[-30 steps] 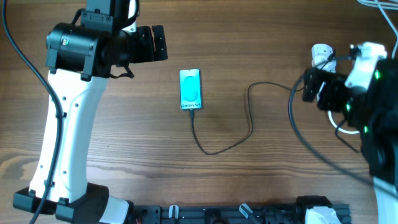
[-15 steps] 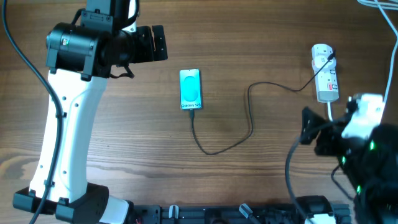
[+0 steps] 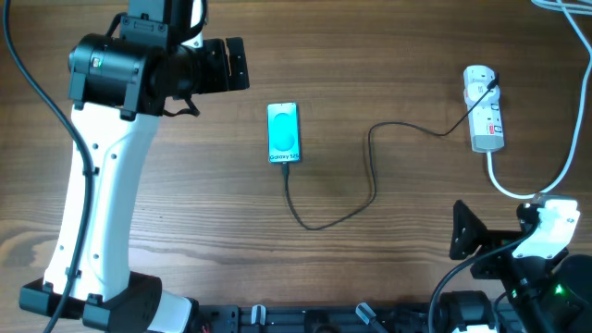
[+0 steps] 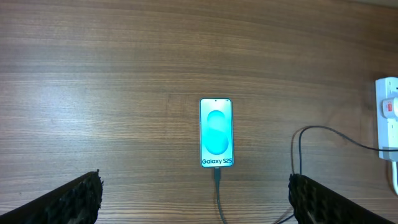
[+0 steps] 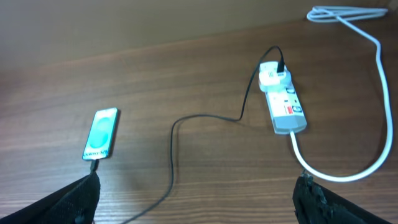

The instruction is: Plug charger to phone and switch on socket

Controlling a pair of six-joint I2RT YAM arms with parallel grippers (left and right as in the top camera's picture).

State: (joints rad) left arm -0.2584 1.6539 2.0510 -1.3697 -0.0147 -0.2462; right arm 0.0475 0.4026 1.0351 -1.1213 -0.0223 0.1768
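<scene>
Charger [image 3: 372, 176] is seen joined to the phone [image 3: 283, 133] at the middle of the bench [image 3: 398, 277] and to the socket [image 3: 484, 109] at far right. The left gripper [image 3: 242, 64] and right gripper [image 5: 196, 198] are held wide, empty. Plugging is judged done; a press on the switch [image 5: 286, 109] is called for next.

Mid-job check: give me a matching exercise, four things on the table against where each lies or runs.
1 flat phone with turquoise screen
2 thin black charger cable
3 white elongated power strip
4 thick white lead

a far right in overhead view
b centre of view, screen up
c curves off from the strip's end
d runs from phone to strip

Pairs: 1-b, 2-d, 3-a, 4-c
</scene>
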